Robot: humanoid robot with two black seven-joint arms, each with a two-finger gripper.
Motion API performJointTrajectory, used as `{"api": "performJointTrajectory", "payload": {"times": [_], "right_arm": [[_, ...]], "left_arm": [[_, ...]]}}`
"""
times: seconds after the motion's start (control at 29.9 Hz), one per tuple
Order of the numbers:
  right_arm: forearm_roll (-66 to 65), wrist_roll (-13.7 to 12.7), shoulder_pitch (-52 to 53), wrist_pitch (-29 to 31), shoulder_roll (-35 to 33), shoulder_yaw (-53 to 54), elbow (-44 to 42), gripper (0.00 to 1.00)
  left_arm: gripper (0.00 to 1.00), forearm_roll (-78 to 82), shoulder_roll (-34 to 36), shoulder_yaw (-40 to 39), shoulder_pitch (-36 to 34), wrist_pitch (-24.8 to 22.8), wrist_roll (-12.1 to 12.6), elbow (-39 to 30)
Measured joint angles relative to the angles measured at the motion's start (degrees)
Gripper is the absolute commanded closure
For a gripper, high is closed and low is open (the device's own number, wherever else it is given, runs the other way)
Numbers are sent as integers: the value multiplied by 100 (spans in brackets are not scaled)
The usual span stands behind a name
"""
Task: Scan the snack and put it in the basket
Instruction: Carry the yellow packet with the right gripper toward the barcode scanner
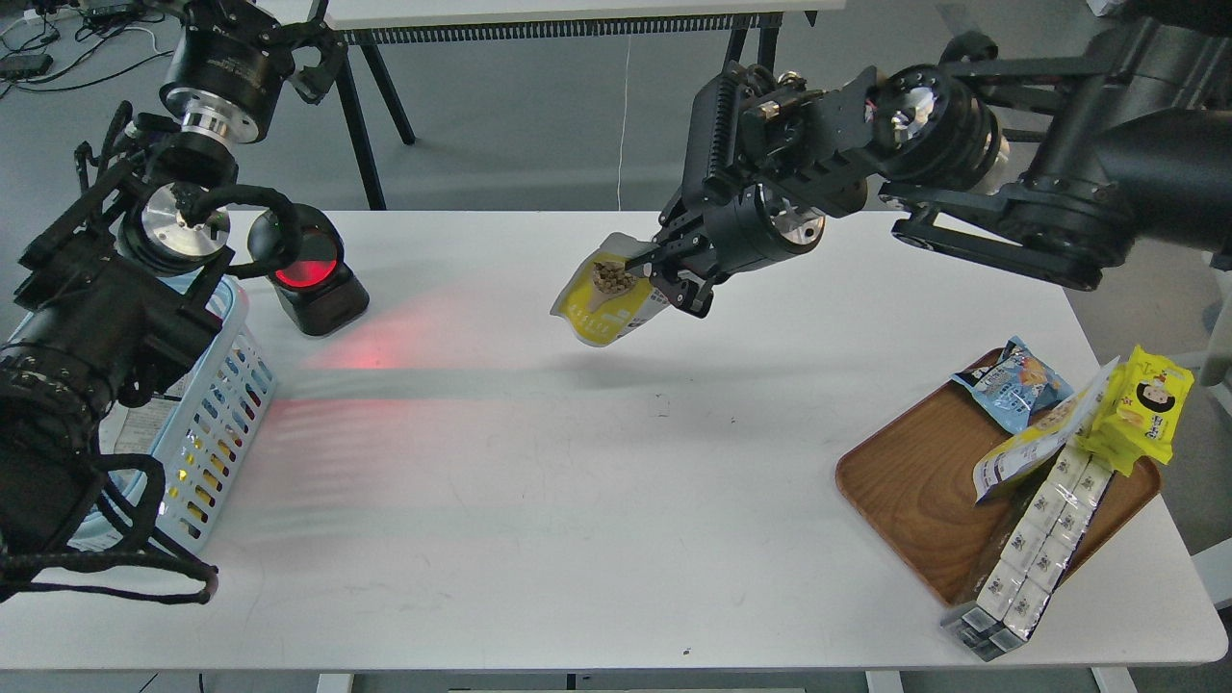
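The snack (604,300), a yellow and white-grey pouch with a round picture of beans, hangs tilted above the table's middle back. My right gripper (647,271) is shut on its upper right edge and holds it clear of the table. The light blue slotted basket (219,385) stands at the table's left edge, partly hidden by my left arm. My left gripper (310,60) is raised at the far left behind the table, open and empty, far from the snack.
A black scanner (313,276) with a glowing red window stands right of the basket and throws red light on the table. A brown wooden tray (914,481) at the right holds a blue packet (1015,380), a yellow cartoon pack (1145,404), another pouch and white boxes (1035,539).
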Motion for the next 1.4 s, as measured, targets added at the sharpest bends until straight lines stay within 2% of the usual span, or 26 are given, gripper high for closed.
{"api": "performJointTrajectory", "payload": {"times": [0.2,0.43,0.84,1.4], "right_arm": [[6,0,-94,0,441,2,-254,100],[6,0,-246,-1,787,-6,-433,99],[-16,0,-496,-1,1369,-73,-957,99],[-22,0,-523,-1,1429,-96,-1088,95]], "left_arm": [[0,-1,11,-16,-22,-10,-13,-1],[0,-18,5,-25,-24,-13,-161,-1],[0,-18,54,-32,-12,-13,-178,0],[0,-27,57,-45,2,-15,-178,0]]}}
